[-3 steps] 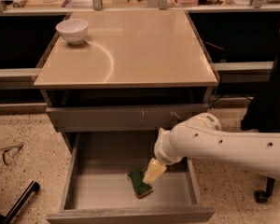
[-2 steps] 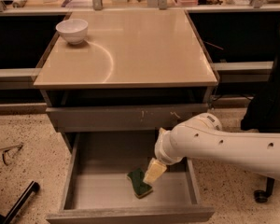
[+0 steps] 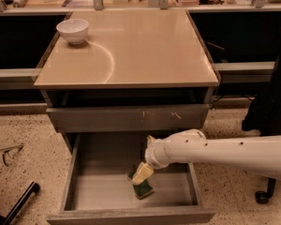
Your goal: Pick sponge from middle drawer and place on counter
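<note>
The claw (image 3: 142, 176) reaches down into the open middle drawer (image 3: 98, 191), its pale tip right at the sponge (image 3: 144, 190). It stands wide. The sponge lies on the drawer floor, right of centre. The white arm (image 3: 225, 151) enters from the right. Above, a scratched drawer front (image 3: 126, 118) is closed. A bowl (image 3: 73, 30) sits at the surface's (image 3: 145, 50) far left corner.
</note>
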Available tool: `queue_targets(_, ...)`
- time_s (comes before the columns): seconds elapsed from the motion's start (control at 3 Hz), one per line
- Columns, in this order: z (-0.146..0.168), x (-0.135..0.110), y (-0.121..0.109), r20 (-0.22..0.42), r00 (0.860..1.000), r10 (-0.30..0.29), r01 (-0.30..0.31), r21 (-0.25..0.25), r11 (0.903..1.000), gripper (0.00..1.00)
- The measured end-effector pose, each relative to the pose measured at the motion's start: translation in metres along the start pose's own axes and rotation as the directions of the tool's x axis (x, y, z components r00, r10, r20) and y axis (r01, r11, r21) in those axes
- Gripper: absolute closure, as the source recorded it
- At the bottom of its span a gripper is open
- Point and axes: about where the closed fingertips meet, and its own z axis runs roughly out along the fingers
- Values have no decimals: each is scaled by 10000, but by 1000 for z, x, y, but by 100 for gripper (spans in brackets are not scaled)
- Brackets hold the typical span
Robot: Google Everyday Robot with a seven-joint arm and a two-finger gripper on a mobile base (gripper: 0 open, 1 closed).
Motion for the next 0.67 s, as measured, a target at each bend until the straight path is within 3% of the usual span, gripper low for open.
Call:
queue_targets(0.33,48,10,-5,808,9941,725,-705,-274,9971,0)
queue_targets(0.67,60,18,3,769,9931,891,-854,-507,9951,0)
